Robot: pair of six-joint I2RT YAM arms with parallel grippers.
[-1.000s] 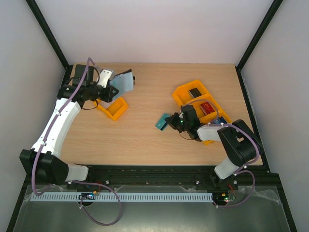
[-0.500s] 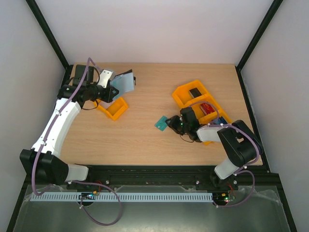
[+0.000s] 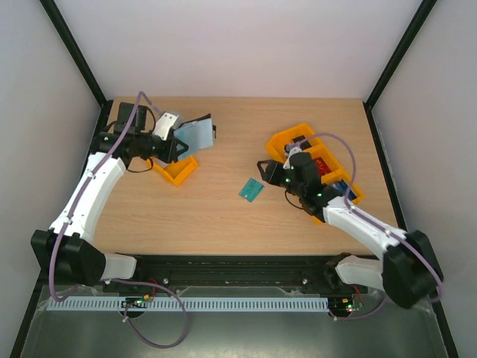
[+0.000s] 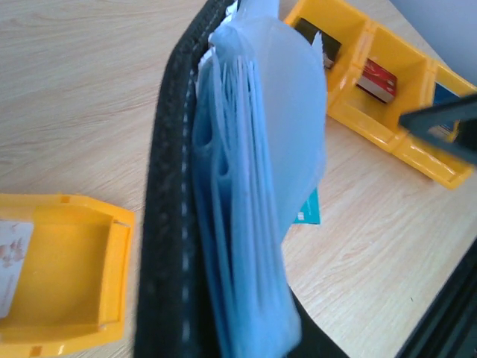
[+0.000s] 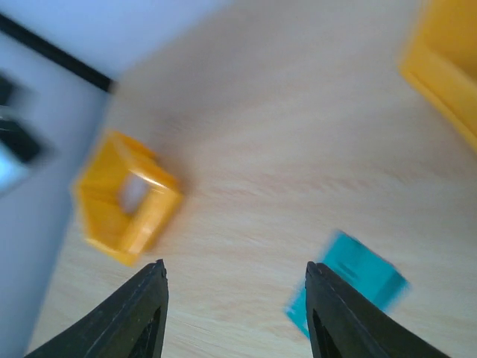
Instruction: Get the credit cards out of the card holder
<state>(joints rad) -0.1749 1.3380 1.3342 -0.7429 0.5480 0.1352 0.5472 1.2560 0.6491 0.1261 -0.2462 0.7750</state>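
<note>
Two overlapping credit cards lie flat on the bare desk [image 3: 223, 216] near its middle, apart from every tray, which suggests they have been set there as removed. The card holder [image 3: 195, 134] is raised off the desk toward the far-left corner, just beyond the small orange tray [image 3: 177, 170]. Its blue-grey sleeves fan out toward the right arm, a pose that seems meant to present the pockets for pulling; whether any cards are inside cannot be told. The left gripper [image 3: 165, 143] is clamped tight on the holder's black spine. The right gripper [image 5: 237, 313] hovers just beside the cards, on their right, with jaws parted partway, holding and touching nothing.
</note>
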